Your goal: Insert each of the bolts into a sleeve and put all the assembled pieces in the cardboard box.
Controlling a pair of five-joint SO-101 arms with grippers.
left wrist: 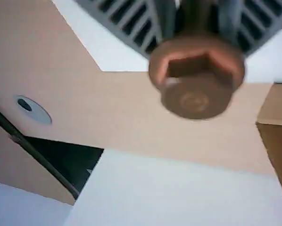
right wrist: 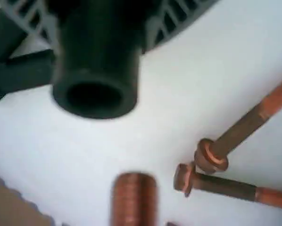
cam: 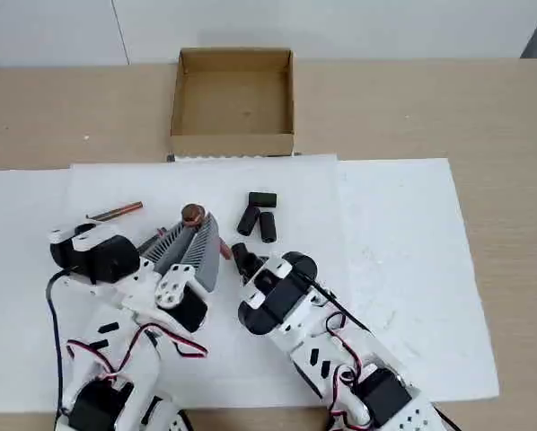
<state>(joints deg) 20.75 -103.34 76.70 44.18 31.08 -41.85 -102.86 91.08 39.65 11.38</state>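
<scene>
1. Closest to the lens, a copper bolt [left wrist: 196, 77] is gripped by its shaft in the left tool [cam: 195, 224], with the flanged hex head left protruding past the fingertips.
2. A black sleeve [right wrist: 96, 70] is clamped in the right tool [cam: 245, 260], its open bore turned outward beyond the fingertips.
3. Both tools are held close side by side above a white sheet [cam: 403, 269] spread on the counter [cam: 484, 108] (bolt and sleeve are not joined).
4. Three loose sleeves [cam: 249, 219] are clustered on the sheet just ahead of the right tool.
5. Two loose bolts are seen lying on the sheet off the left tool's left side.
6. An open-topped cardboard box [cam: 233, 142] is set well ahead of both tools, just past the sheet's far edge.
</scene>
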